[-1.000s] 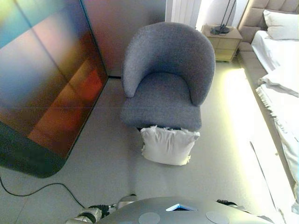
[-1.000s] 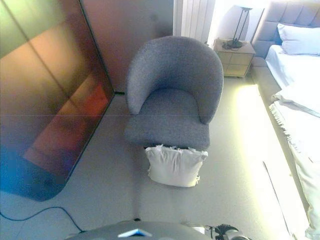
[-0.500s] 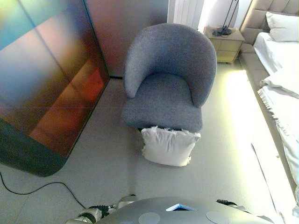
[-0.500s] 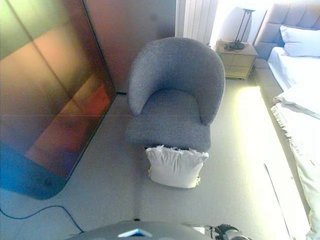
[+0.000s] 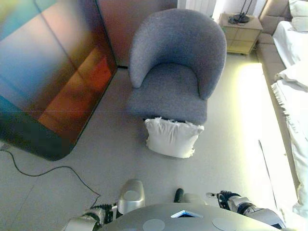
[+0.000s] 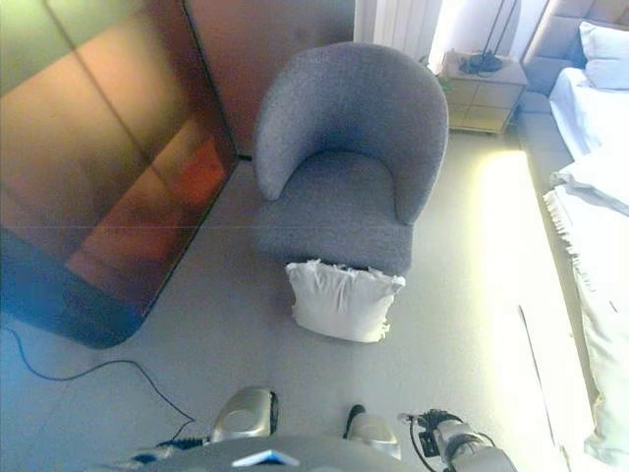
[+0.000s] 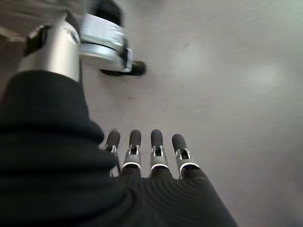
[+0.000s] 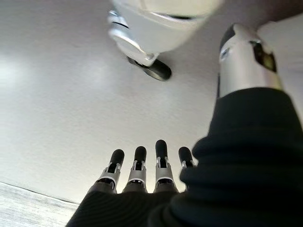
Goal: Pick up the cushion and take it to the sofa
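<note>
A white cushion (image 5: pixel 172 138) with a frayed edge stands on the floor, leaning against the front of a grey round-backed armchair (image 5: pixel 173 67). The armchair's seat (image 6: pixel 334 202) has nothing on it. My left hand (image 7: pixel 151 161) hangs low with straight fingers over bare floor and holds nothing. In its own wrist view my right hand (image 8: pixel 137 175) is the same, open and pointing at the floor. Both hands are well short of the cushion, down by my sides.
A large dark glossy panel (image 5: pixel 43 72) leans along the left side. A bed with white sheets (image 5: pixel 296 72) runs down the right. A wooden nightstand (image 5: pixel 239 33) with a lamp base stands behind the armchair. Pale floor lies between me and the cushion.
The whole picture has shifted: the camera now looks further down and shows more floor near me. The cushion and armchair have stayed put.
</note>
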Robot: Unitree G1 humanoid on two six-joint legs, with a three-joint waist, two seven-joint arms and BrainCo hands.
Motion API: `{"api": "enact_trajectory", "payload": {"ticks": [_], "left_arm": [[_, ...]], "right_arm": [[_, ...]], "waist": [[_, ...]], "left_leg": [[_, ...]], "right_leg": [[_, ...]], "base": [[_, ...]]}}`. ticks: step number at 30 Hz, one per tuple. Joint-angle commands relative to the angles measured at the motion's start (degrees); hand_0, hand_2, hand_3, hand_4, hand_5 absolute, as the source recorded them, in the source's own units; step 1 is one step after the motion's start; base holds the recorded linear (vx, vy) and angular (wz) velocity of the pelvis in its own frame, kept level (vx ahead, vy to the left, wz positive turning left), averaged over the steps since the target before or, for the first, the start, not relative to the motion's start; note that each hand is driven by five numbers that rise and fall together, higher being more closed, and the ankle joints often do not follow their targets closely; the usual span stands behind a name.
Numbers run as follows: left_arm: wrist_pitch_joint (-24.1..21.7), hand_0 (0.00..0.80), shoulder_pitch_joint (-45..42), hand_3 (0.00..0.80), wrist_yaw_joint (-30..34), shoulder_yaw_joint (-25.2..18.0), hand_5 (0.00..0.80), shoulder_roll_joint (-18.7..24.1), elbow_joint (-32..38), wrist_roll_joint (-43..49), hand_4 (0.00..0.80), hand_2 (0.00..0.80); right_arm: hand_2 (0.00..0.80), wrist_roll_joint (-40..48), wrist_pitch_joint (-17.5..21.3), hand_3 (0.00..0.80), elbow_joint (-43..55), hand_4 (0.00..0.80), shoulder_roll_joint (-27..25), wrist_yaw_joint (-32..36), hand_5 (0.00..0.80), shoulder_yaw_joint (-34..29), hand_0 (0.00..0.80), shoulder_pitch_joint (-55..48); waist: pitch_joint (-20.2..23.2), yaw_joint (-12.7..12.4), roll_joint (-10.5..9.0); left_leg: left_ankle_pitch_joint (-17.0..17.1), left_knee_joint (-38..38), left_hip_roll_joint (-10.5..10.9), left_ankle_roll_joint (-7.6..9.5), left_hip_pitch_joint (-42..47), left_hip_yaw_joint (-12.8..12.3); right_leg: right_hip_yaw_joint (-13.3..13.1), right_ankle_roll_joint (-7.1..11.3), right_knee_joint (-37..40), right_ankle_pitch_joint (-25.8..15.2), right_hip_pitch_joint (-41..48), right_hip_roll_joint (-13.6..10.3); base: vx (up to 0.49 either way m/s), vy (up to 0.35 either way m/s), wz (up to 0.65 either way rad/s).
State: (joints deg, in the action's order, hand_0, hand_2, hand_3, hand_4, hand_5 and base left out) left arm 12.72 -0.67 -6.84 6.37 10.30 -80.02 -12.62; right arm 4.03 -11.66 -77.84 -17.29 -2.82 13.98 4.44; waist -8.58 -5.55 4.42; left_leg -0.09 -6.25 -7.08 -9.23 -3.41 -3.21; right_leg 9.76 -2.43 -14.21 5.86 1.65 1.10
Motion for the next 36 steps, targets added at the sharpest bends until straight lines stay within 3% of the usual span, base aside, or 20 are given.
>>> {"api": "enact_trajectory", "payload": {"ticks": [1,4,8,11,14,18,19,20,22,25,27,28,33,36], "left_arm": [[-0.35,0.000,-1.14,0.000,0.46,-0.51,0.000,3.13,2.46,0.48,0.000,0.000],[0.10,0.000,-1.84,0.000,0.83,0.10,0.000,2.86,2.67,0.59,0.000,0.000],[0.87,0.000,-2.41,0.000,1.15,0.50,0.000,2.38,2.73,0.14,0.000,0.000],[1.50,0.000,-2.57,0.000,1.25,0.58,0.000,2.30,2.38,0.44,0.000,0.000],[0.99,0.000,-1.94,0.000,1.45,-0.01,0.000,2.93,1.75,0.75,0.000,0.000],[1.03,0.000,-1.03,0.000,1.48,-0.29,0.000,4.39,2.36,0.74,0.000,0.000],[1.47,0.000,-0.28,0.000,1.43,-0.36,0.000,5.42,2.65,1.30,0.000,0.000],[1.80,0.000,0.24,0.000,1.26,-0.27,0.000,5.88,2.72,1.48,0.000,0.000],[2.59,0.000,1.44,0.000,0.31,0.12,0.000,6.69,3.03,1.27,0.000,0.000],[3.72,0.000,4.00,0.000,0.63,0.79,0.000,7.73,2.88,0.91,0.000,0.000],[4.61,0.000,5.91,0.000,0.60,0.60,0.000,7.94,2.92,-0.68,0.000,0.000],[5.06,0.000,6.67,0.000,0.57,0.67,0.000,7.90,3.03,-1.17,0.000,0.000],[5.11,0.000,5.92,0.000,1.08,0.63,0.000,6.72,2.35,-1.17,0.000,0.000],[4.67,0.000,4.48,0.000,-0.12,0.16,0.000,6.20,2.10,-1.91,0.000,0.000]], "right_arm": [[0.000,-1.09,1.03,0.000,1.43,0.000,0.03,0.15,0.000,-1.26,0.000,0.07],[0.000,-1.78,0.24,0.000,1.08,0.000,0.17,0.53,0.000,-1.14,0.000,-0.15],[0.000,-3.06,-1.13,0.000,0.26,0.000,0.59,0.65,0.000,-0.11,0.000,-0.28],[0.000,-2.72,-1.87,0.000,-0.08,0.000,0.74,0.20,0.000,-0.24,0.000,-0.06],[0.000,-2.49,-1.70,0.000,-0.48,0.000,1.17,-0.17,0.000,-1.46,0.000,-0.08],[0.000,-4.08,0.03,0.000,-0.24,0.000,2.13,0.29,0.000,-2.74,0.000,-1.01],[0.000,-4.97,0.76,0.000,0.74,0.000,2.64,0.48,0.000,-2.63,0.000,-1.24],[0.000,-4.24,1.05,0.000,1.34,0.000,2.82,0.06,0.000,-2.54,0.000,-1.30],[0.000,-1.59,2.00,0.000,2.56,0.000,2.97,-0.41,0.000,-2.73,0.000,-0.94],[0.000,-1.75,2.91,0.000,3.54,0.000,3.10,0.03,0.000,-2.07,0.000,0.05],[0.000,-2.08,3.22,0.000,4.35,0.000,2.96,-0.68,0.000,-1.04,0.000,1.21],[0.000,-2.12,3.41,0.000,4.88,0.000,2.79,-0.93,0.000,-0.53,0.000,1.62],[0.000,-1.79,3.08,0.000,5.48,0.000,2.29,-0.48,0.000,-1.08,0.000,0.92],[0.000,-4.68,2.80,0.000,5.03,0.000,2.07,0.44,0.000,-1.12,0.000,-0.02]], "waist": [[-2.52,-1.90,-4.08],[-1.21,-2.50,-3.68],[-0.18,-3.14,-3.04],[0.21,-3.17,-2.91],[0.67,-3.18,-3.37],[2.36,-3.34,-5.69],[3.25,-3.63,-6.90],[3.83,-3.67,-6.79],[3.98,-2.61,-6.28],[3.35,-1.12,-6.17],[2.15,-0.15,-5.35],[1.41,0.35,-5.04],[0.44,2.66,-5.05],[1.13,2.63,-5.51]], "left_leg": [[10.30,3.77,2.96,4.46,-8.28,-2.57],[11.31,10.41,2.19,3.87,-7.48,-2.73],[10.06,11.25,-0.01,2.80,-10.48,0.24],[8.86,11.25,-0.71,3.47,-9.70,1.35],[8.38,8.85,0.34,4.92,-9.06,0.89],[4.73,0.44,3.72,8.60,-11.25,0.83],[3.22,0.08,5.76,10.32,-10.55,0.83],[2.48,0.54,6.12,11.01,-9.63,1.08],[0.97,1.70,6.36,12.05,-6.45,0.33],[0.23,2.20,6.19,12.11,-4.38,-1.45],[-0.41,3.57,5.46,11.22,-0.84,-3.00],[-0.81,4.21,5.23,10.91,0.28,-3.13],[-2.38,6.09,4.42,9.55,3.93,-3.98],[-2.64,5.82,3.71,8.71,4.75,-3.49]], "right_leg": [[-4.51,2.22,12.04,4.93,15.11,-0.53],[-6.42,2.34,12.12,7.87,18.52,-0.35],[-8.16,1.97,10.24,12.51,20.63,-0.60],[-9.03,2.37,7.60,14.46,20.69,-1.75],[-8.70,4.51,2.77,14.28,20.53,-4.44],[-7.33,8.74,-4.55,6.27,19.48,-8.44],[-6.10,10.94,-9.50,-0.64,17.92,-10.70],[-5.52,11.39,-13.23,-4.22,15.39,-11.46],[-5.17,10.84,-19.43,-6.78,7.12,-12.40],[-1.83,9.71,-14.42,-2.70,1.55,-9.64],[2.86,8.86,-8.22,-2.49,-5.25,-10.74],[3.40,8.49,-6.46,-2.72,-7.57,-11.08],[1.60,9.64,4.76,-6.98,-7.83,-13.39],[1.58,9.76,9.32,-5.82,-4.15,-12.72]], "base": [[0.436,0.053,-0.11],[0.433,0.088,0.17],[0.476,0.123,0.07],[0.528,0.183,-0.50],[0.534,0.224,-0.58],[0.481,0.198,-0.38],[0.468,0.186,-0.11],[0.522,0.206,-0.31],[0.398,0.155,-0.34],[0.284,0.038,-0.22],[0.109,-0.022,-0.11],[0.048,-0.043,-0.34],[0.181,-0.085,0.03],[0.245,-0.134,0.07]]}}
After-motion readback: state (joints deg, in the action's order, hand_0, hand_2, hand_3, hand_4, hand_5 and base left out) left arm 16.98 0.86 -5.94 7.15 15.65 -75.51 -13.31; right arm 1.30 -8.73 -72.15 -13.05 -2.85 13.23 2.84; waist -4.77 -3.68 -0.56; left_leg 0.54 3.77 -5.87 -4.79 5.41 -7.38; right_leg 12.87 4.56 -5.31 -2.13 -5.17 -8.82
